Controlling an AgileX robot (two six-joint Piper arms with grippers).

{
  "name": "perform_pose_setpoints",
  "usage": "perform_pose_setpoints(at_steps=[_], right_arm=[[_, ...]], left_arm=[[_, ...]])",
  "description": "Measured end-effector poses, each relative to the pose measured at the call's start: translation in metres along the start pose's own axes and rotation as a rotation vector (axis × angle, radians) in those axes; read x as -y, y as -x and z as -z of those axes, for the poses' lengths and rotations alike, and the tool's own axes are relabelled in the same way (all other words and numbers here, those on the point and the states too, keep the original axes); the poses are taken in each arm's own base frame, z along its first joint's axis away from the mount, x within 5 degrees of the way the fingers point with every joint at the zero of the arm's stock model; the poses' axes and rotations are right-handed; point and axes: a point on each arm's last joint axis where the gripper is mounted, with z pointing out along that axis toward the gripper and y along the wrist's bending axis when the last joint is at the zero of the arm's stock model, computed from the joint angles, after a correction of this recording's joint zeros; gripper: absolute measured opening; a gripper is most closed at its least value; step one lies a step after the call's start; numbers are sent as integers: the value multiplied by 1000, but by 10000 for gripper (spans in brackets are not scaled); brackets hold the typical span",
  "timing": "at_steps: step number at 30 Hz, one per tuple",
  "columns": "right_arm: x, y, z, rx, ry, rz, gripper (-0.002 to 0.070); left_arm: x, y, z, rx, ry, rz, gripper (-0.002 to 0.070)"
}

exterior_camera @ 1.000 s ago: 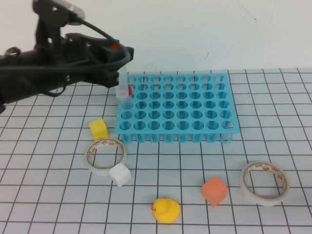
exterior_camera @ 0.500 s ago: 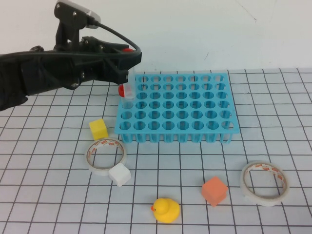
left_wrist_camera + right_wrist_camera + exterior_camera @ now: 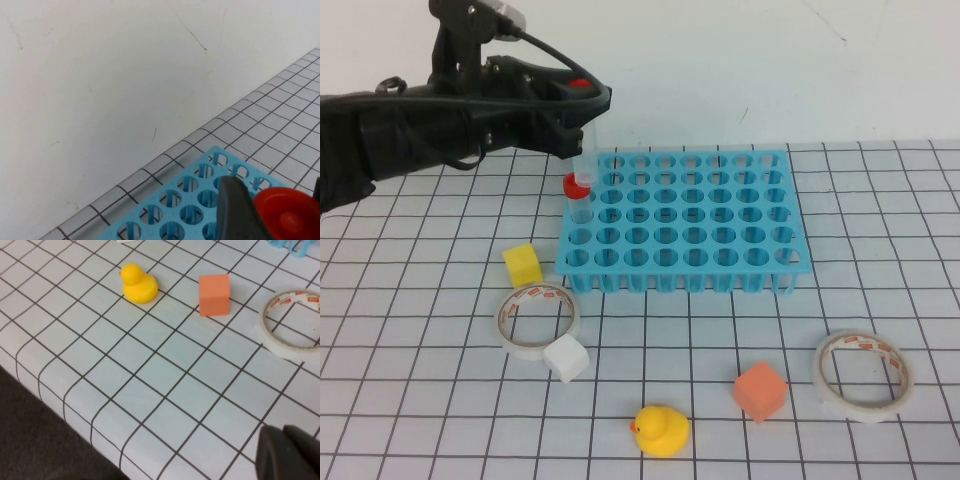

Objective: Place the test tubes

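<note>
Bench (image 3: 420, 400) covered with a white, black-gridded sheet, carrying a blue plastic test-tube rack (image 3: 685, 215) with rows of round holes.

Left pincer (image 3: 584, 150): black, reaching in from the rack's left and poised above the rack's left edge. It is clamped on a clear plastic test tube with a red cap (image 3: 581, 207). The tube hangs upright, its lower end at a hole in the rack's leftmost column, about midway along that column; whether it is seated there cannot be told. In the left wrist view the red cap sits against a dark finger (image 3: 235, 210), with the rack's holes just beyond.

Right pincer (image 3: 287, 450): jaws together, holding nothing, hovering low over the bench well apart from the rack on the robot's side.

Other items, all on the robot's side of the rack:
- Near its left corner: a yellow foam cube (image 3: 522, 264), a roll of white adhesive tape (image 3: 535, 347) and a white foam cube (image 3: 565, 357) touching that roll.
- Farther from the rack: a yellow rubber duck (image 3: 660, 431), an orange foam cube (image 3: 760, 391) and a second white tape roll (image 3: 860, 408) towards the rack's right.
</note>
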Motion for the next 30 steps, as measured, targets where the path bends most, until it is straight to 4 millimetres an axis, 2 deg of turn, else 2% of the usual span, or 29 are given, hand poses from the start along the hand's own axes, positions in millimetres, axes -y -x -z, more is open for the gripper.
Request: perform_pose_setpoints(at_steps=[14, 21, 25, 30], right_arm=[[0, 0, 0, -4, -2, 0, -1], [0, 0, 0, -4, -2, 0, -1], [0, -1, 0, -6, -2, 0, -1], [0, -1, 0, -7, -3, 0, -1]], left_arm=[[-3, 5, 0, 9, 23, 124, 258], [-8, -2, -4, -132, 196, 229, 258], [3, 2, -13, -180, 306, 244, 258], [35, 14, -31, -164, 323, 164, 258]])
